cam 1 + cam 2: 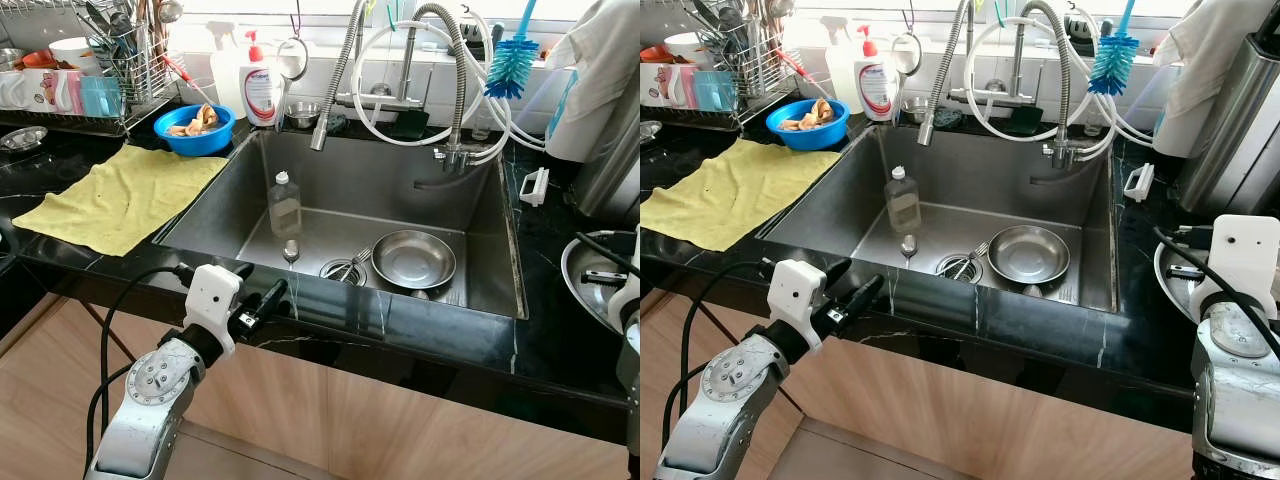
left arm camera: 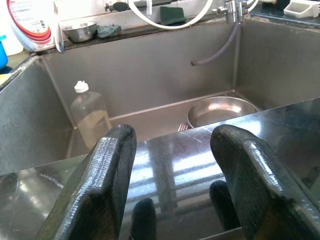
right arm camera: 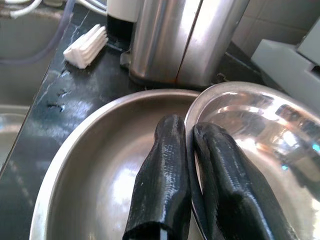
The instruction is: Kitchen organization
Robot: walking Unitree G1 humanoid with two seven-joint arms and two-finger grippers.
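Pinching the rim of one steel bowl (image 3: 250, 130), the right gripper (image 3: 192, 165) has its two fingers closed on the thin edge, one finger on each side. That bowl sits inside a second, larger steel bowl (image 3: 100, 165) on the black counter (image 1: 1135, 290) right of the sink (image 1: 200, 215), just in front of one tall steel canister (image 3: 185, 40). One white ribbed block (image 3: 87, 46) lies on the counter near the canister.

Down in the sink rests a third steel bowl (image 1: 413, 259), beside the drain strainer (image 1: 342, 269), where one fork (image 1: 973, 254) lies. One clear bottle (image 1: 284, 204) with a white cap stands upright on the sink floor, well apart from the bowl.

The left gripper (image 2: 175, 165) hovers over the front edge of the counter, its two fingers spread wide and holding nothing.

Behind the sink, two flexible spring faucets (image 1: 338, 80) arch over the basin, with one small steel cup (image 1: 302, 113) and one dark sponge (image 1: 408, 124) on the ledge. One blue bottle brush (image 1: 512, 58) hangs at the back. Left of the sink, one blue bowl (image 1: 195, 130) holds scraps, one soap bottle (image 1: 260, 88) stands beside it, and one yellow cloth (image 1: 120, 195) lies spread flat on the counter. One dish rack (image 1: 120, 60) sits at the far left.
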